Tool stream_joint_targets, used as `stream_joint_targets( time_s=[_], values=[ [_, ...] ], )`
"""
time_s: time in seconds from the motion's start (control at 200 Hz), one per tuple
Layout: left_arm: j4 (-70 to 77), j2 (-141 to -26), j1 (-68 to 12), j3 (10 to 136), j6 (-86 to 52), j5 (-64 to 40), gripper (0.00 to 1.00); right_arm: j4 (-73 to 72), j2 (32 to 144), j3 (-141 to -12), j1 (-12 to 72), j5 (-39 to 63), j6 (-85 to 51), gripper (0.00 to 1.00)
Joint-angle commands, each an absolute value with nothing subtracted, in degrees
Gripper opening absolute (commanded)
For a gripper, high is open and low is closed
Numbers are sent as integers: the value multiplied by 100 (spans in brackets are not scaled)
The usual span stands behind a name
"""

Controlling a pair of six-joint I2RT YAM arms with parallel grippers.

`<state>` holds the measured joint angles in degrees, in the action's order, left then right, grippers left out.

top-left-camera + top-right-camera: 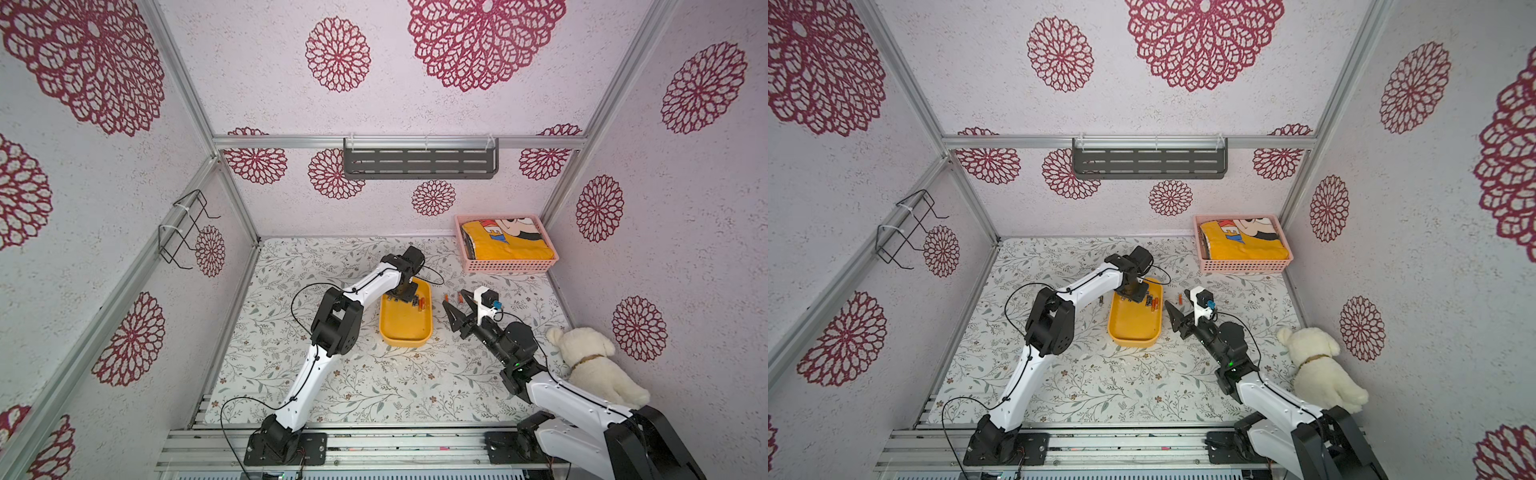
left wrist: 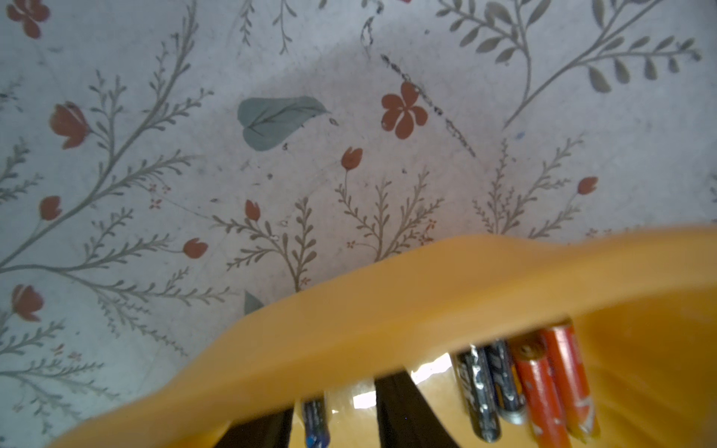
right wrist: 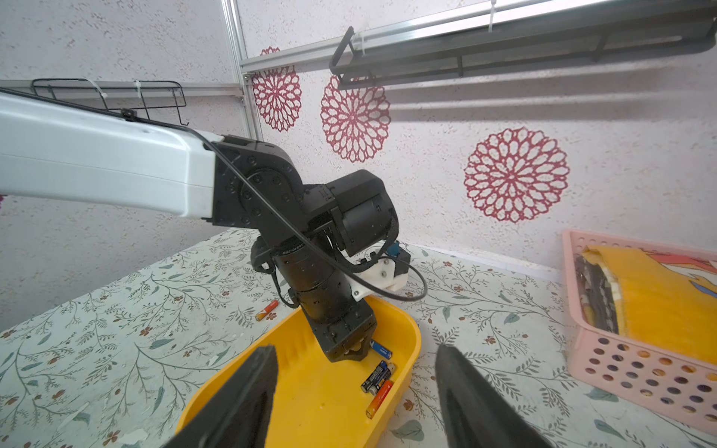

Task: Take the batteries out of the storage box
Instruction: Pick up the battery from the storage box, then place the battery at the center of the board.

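Cream-white plush is being seen nearest, where a toy dog [image 1: 594, 370] is being propped at the right edge of the flowered mat [image 1: 332, 386], beside the right arm. Farther in, the storage box [image 1: 405, 332] is being shown lying flat near the mat's middle, its long side running away from the arm bases. Just right of its far half, the right gripper [image 1: 455, 300] is being held outside the box, with its black fingers [image 3: 248, 399] spread wide and nothing being gripped. In a top view, loose orange batteries [image 1: 446, 297] are being shown on the mat near its fingertips. At the box's far end, the left gripper [image 3: 351, 351] is being held down inside the walls with its jaws apart. A blue battery [image 2: 314, 421] is being framed between them, just beside one finger, with bare box floor showing before the other finger [image 2: 403, 411], so it is not being clamped. Dark and orange batteries [image 2: 523, 388] are being shown side by side against the box's right wall. A single orange battery [image 3: 267, 310] is being shown on the mat left of the box. Beyond, a pink basket [image 1: 505, 266] holding yellow cloth [image 1: 507, 245] is being shown in the far right corner, under a dark shelf [image 1: 419, 164] on the back wall.
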<state>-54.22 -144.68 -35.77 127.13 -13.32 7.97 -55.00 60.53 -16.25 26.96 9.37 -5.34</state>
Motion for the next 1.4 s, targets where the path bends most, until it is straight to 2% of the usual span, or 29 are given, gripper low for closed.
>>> stream_joint_targets(
  time_s=[0.0,0.095,0.165,0.23,0.325,0.605,0.981,1.196,1.391],
  values=[
    [-5385,-14666,-3544,12620,-1408,711,30,-5646,5899,-1644,2716,783,-381,71],
    [-5365,-14655,-3543,12567,-1474,696,25,-5625,5845,-1615,2723,728,-344,71],
    [-5375,-14654,-3543,12568,-1517,665,15,-5608,5801,-1594,2717,655,-334,72],
    [-5374,-14651,-3542,12562,-1563,652,13,-5607,5766,-1576,2716,617,-324,72],
    [-5393,-14613,-3542,12558,-1615,626,0,-5573,5734,-1565,2721,581,-317,73],
    [-5554,-14194,-3551,12527,-1855,478,0,-5581,5705,-1551,2717,487,-314,76],
    [-5436,-12532,-3355,11901,-2297,557,0,-5402,5945,-1788,2725,782,-362,78],
    [-4954,-11458,-2724,10588,-2326,419,0,-5173,6406,-2120,2880,932,-372,79],
    [-4504,-10873,-1983,9460,-2001,401,0,-3711,7144,-3271,3068,883,-390,77]
  ],
)
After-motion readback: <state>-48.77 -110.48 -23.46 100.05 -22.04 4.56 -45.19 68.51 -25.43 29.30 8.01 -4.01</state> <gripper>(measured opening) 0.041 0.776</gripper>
